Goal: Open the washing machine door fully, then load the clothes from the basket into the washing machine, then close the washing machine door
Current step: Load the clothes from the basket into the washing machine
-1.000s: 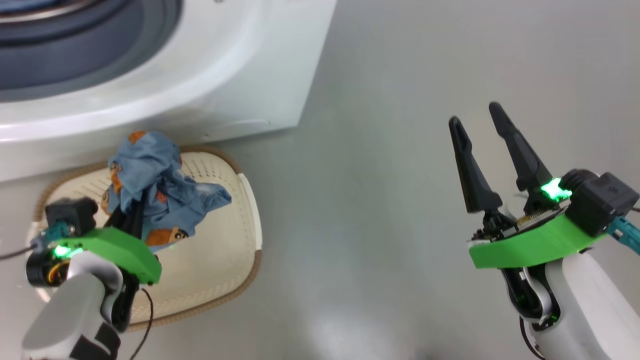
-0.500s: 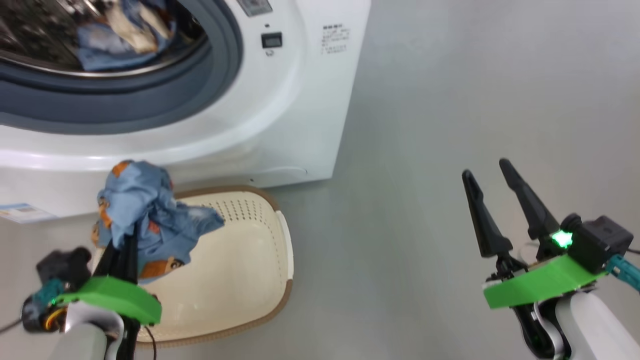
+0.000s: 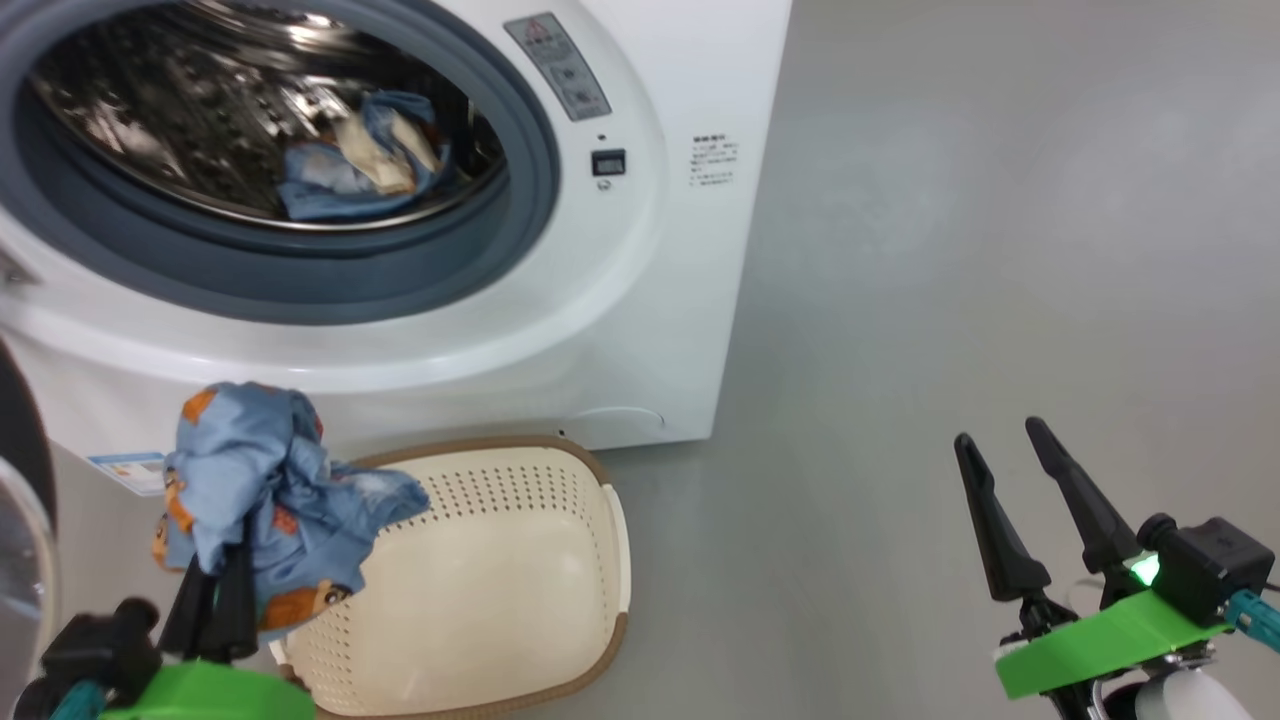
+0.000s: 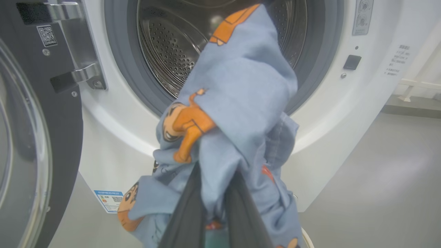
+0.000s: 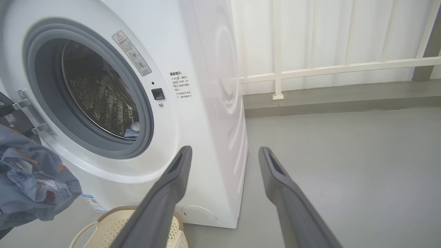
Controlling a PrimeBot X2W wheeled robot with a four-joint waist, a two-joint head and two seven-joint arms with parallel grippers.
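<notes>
Clothes (image 3: 265, 480) hung in my tightly closed left pincer (image 3: 222, 585); right pincer (image 3: 998, 432) stood open, empty. Loading step; next, they needed lifting into the drum (image 3: 200, 120).

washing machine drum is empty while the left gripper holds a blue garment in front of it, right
No, the drum is not empty: the head view shows blue and cream clothes lying in it. The left gripper does hold a blue garment in front of it.
</notes>
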